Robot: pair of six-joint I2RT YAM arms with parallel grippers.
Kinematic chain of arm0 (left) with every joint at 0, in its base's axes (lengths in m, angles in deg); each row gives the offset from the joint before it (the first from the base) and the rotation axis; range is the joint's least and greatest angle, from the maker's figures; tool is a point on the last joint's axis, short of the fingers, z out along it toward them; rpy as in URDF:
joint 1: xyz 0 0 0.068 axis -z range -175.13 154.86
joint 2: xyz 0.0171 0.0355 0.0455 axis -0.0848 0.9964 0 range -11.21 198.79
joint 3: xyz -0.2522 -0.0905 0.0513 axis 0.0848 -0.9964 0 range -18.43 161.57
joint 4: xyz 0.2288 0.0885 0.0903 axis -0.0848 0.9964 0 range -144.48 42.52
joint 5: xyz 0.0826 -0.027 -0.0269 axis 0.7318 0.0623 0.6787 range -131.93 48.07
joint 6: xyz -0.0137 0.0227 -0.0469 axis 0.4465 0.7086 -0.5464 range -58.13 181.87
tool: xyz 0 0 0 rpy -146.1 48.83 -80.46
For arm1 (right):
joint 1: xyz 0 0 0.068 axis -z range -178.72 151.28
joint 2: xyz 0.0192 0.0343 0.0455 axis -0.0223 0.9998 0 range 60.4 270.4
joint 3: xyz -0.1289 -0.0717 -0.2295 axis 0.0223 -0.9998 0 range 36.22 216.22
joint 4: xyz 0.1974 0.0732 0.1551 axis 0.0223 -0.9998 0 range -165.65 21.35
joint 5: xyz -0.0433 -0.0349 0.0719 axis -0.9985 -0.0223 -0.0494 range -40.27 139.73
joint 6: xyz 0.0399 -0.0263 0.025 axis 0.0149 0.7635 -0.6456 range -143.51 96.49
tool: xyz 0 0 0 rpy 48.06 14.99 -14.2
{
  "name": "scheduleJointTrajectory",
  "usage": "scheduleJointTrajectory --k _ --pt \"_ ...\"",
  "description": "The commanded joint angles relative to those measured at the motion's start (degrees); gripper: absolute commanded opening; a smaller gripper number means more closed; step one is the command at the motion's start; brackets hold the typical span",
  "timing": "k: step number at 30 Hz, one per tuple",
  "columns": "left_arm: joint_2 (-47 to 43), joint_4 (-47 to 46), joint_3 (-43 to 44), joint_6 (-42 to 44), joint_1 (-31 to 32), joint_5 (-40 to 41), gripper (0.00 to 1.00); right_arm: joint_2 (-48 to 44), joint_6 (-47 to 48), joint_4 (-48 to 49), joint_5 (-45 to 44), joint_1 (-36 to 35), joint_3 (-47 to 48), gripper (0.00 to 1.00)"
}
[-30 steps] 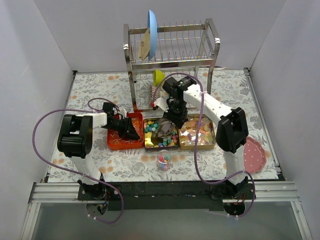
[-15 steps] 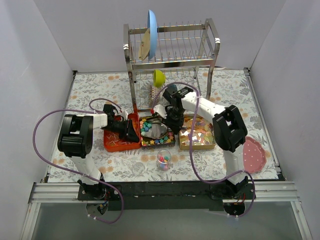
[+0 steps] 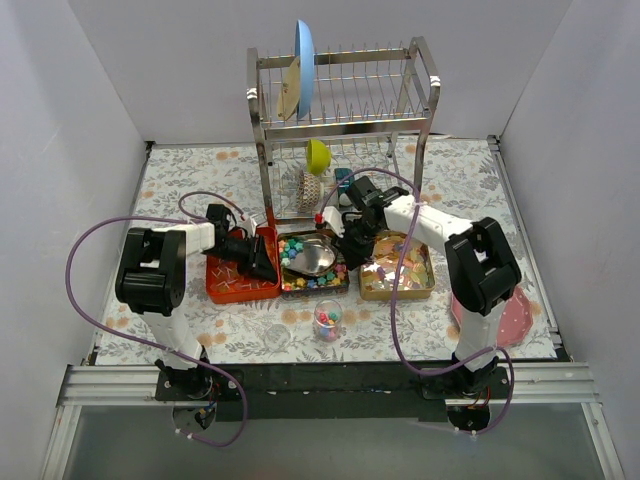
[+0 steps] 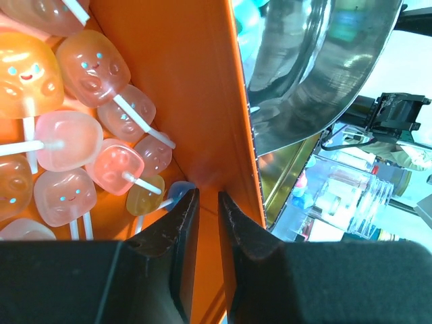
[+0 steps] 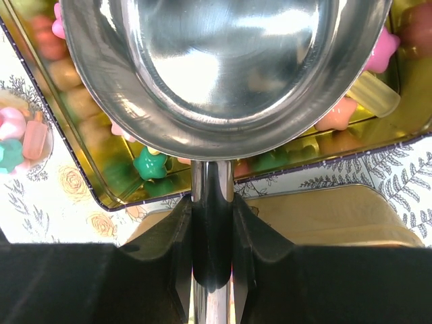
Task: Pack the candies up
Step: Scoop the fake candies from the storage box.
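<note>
The candies (image 3: 296,247) are small bright lumps in the middle gold tin (image 3: 318,291); more show in the right wrist view (image 5: 150,164). My right gripper (image 3: 351,251) is shut on the handle of a steel scoop (image 3: 312,257). The scoop's bowl (image 5: 223,61) is empty and sits over that tin. A small clear glass (image 3: 327,318) with a few candies stands in front of the tin. My left gripper (image 3: 264,264) is shut just inside the right wall of the orange tray (image 4: 196,81), which holds lollipops (image 4: 84,67).
A second clear glass (image 3: 277,336) stands left of the first. A gold tin (image 3: 398,291) of shiny wrapped sweets lies right of the middle tin. A dish rack (image 3: 345,120) with a blue plate stands behind. A pink plate (image 3: 512,310) lies under the right arm.
My right gripper has lowered the scoop over the candies; the bowl now faces up, empty. The tins slid slightly left. My left gripper stays inside the orange tray.
</note>
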Motion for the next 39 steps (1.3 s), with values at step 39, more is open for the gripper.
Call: scheduleJointTrajectory --k 39 --pt "-4.65 18.31 14.93 14.55 -5.29 -3.22 0.36 -27.99 -11.85 36.14 22.12 9.73 -30.86 0.01"
